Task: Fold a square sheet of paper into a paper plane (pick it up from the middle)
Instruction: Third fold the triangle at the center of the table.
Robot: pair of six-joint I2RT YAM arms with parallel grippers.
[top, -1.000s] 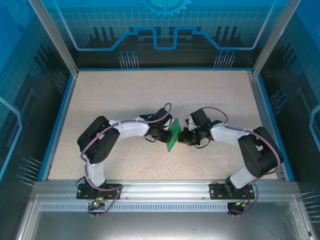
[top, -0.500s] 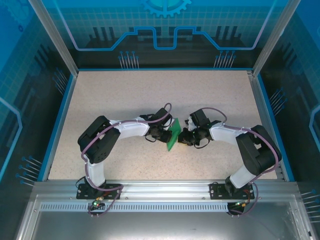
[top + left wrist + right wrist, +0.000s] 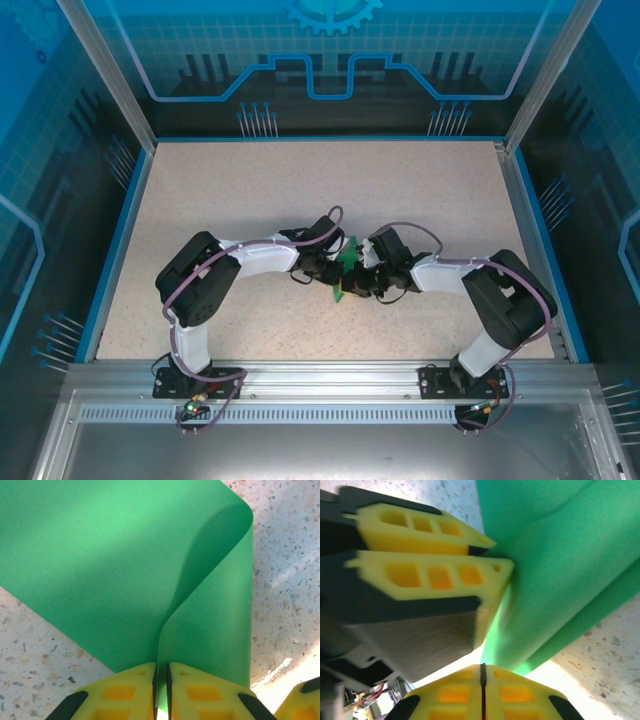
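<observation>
The square sheet of paper [image 3: 125, 555] is bright green and curls upward in a soft bend, with one part lying on the speckled table. My left gripper [image 3: 160, 667] is shut on the paper's near edge, which runs between the yellow fingers. Seen from above, the paper [image 3: 346, 262] stands between the two wrists at the table's middle, partly covered by them. My right gripper [image 3: 483, 666] is shut with nothing between its fingers, and its tips sit just short of the paper [image 3: 560, 570]. The left gripper's fingers [image 3: 435, 575] show at the upper left of the right wrist view, clamped on the sheet.
The speckled beige table [image 3: 250, 200] spreads wide behind and to both sides of the arms. A blue rim [image 3: 125, 240] and transparent walls enclose it. The metal rail [image 3: 320, 375] with both arm bases runs along the near edge.
My right gripper has moved left, up against the paper and the left gripper, and its jaws have closed. The left gripper keeps its hold and has not moved.
</observation>
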